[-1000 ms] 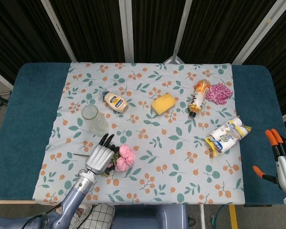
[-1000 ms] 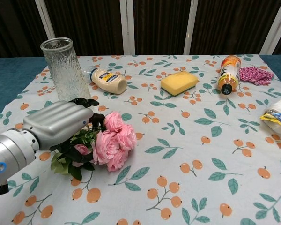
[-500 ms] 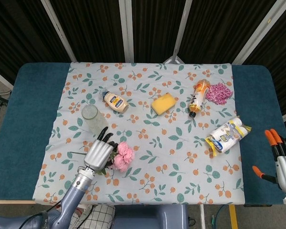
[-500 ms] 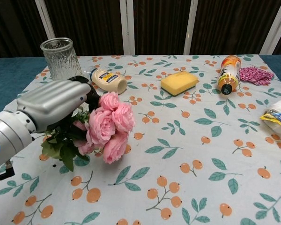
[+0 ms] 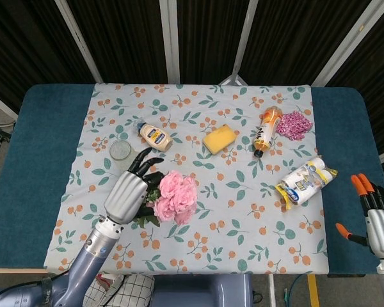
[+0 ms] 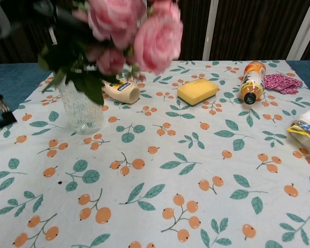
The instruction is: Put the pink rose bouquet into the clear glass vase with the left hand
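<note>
The left hand point(image 5: 129, 193), fingers clamped on the pink rose bouquet point(image 5: 175, 197), holds it lifted off the desk point(image 5: 32, 166) beside the upright clear glass vase point(image 6: 83, 110), near the left edge. The right hand point(image 5: 376, 217), fingers apart, hovers over the desk's right end.

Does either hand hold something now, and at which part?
The left hand holds the pink rose bouquet at its leafy stem end; the right hand holds nothing.

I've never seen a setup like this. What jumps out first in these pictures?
The pink rose bouquet, lifted high off the table in the robot's left hand, fills the top of the chest view. Below it stands the clear glass vase, upright on the floral tablecloth. At the far right edge waits the right hand with orange fingertips, holding nothing.
</note>
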Motion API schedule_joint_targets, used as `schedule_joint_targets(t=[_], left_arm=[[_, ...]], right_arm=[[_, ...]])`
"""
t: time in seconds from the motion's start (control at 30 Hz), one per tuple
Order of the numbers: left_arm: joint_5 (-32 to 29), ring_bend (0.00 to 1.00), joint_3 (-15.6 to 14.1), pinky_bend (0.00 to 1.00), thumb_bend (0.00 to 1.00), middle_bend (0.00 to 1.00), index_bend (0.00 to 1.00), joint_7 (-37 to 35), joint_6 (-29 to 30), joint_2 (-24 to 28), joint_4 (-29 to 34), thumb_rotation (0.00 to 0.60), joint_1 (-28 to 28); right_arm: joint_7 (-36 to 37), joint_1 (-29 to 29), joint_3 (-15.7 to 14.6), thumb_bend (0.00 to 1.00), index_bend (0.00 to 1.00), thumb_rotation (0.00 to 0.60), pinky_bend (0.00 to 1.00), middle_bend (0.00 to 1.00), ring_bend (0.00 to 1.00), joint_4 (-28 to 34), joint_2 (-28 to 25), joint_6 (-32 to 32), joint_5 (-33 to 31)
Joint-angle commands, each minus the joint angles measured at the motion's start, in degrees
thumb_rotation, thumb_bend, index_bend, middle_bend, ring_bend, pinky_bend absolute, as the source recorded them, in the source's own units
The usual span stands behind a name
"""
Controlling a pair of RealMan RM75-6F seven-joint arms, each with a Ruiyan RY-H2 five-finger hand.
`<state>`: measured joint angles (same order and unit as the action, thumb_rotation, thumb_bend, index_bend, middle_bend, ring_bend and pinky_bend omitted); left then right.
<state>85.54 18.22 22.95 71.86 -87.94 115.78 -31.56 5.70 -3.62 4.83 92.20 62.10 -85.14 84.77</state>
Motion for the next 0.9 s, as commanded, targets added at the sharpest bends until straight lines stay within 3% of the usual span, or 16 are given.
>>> schedule_joint_targets(t=[0.03, 0.27, 0.47, 0.8, 0.9], left_arm=[[-5.5, 0.2, 6.7, 0.06, 0.48, 0.57, 0.55, -0.7, -1.2, 5.4, 7.8, 0.6, -1.9], [-16.6, 0.2, 15.8, 0.06, 0.48, 0.57, 0.55, 2.3, -1.6, 10.9, 13.7, 0.6, -4.7], [-26.3, 0.2, 21.2, 0.06, 0.47, 0.57, 0.55, -3.8, -1.0, 12.2, 12.9, 0.6, -6.4], [-34.2, 0.2, 25.2, 0.06, 0.46, 0.56, 0.55, -15.5, -3.0, 14.0, 5.7, 0.6, -7.2], [-34.2, 0.2, 24.6, 0.06, 0.46, 0.56, 0.55, -18.0, -4.7, 14.5, 2.7, 0.6, -7.4]], right_arm=[[-0.4, -0.1, 0.0, 0.22, 0.01, 0.6, 0.05, 0.0, 0.04, 0.0, 0.1, 0.2, -0.1], [-2.2, -0.5, -0.3, 0.22, 0.01, 0.6, 0.05, 0.0, 0.04, 0.2, 0.7, 1.1, -0.1], [-2.6, -0.6, -0.2, 0.22, 0.01, 0.6, 0.05, 0.0, 0.04, 0.2, 0.9, 1.4, -0.6], [-3.2, -0.9, -0.2, 0.22, 0.01, 0.6, 0.05, 0.0, 0.04, -0.3, 1.3, 2.2, -1.2], [-3.6, -1.0, -0.2, 0.22, 0.01, 0.6, 0.05, 0.0, 0.04, -0.4, 1.5, 2.4, -1.3]])
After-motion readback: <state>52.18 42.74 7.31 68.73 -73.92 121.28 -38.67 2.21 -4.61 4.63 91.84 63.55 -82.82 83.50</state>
